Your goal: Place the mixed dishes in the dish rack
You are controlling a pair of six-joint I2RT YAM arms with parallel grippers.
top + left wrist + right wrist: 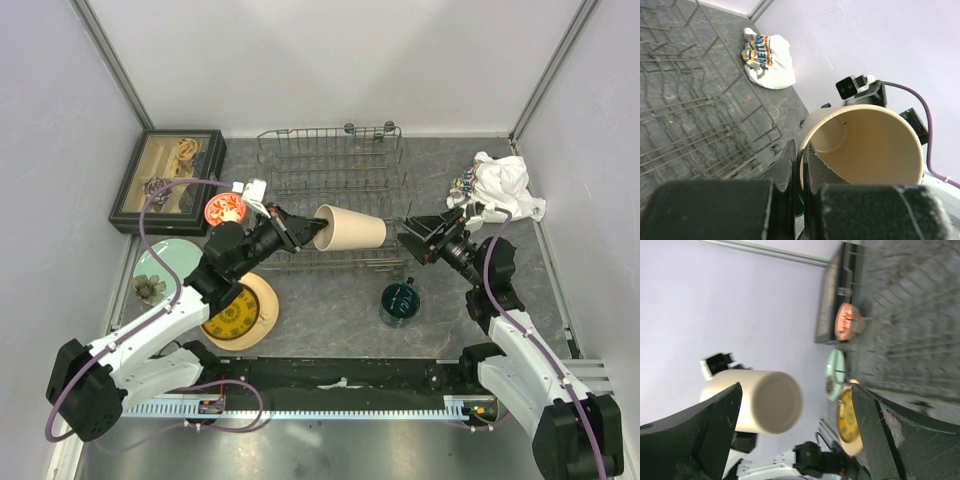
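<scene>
My left gripper [314, 232] [801, 150] is shut on the rim of the beige cup [350, 228] [875, 145], one finger inside and one outside. The cup lies on its side in the air above the front of the grey wire dish rack [335, 185] [690, 110]. Its base faces my right gripper [418, 240] [796, 390], which stands open just right of it, and the cup [765, 400] shows between the spread fingers. A dark green mug [400, 301] stands on the table. At the left are a red-orange bowl [224, 209] [847, 321], a pale green plate [160, 272] [834, 374] and a yellow plate [235, 315] [847, 422] on a tan plate [268, 305].
A dark glass-topped display box [168, 178] [832, 295] sits at the back left. A white cloth bundle [500, 185] [767, 57] lies at the back right, near the right arm. Pale walls close the table on three sides.
</scene>
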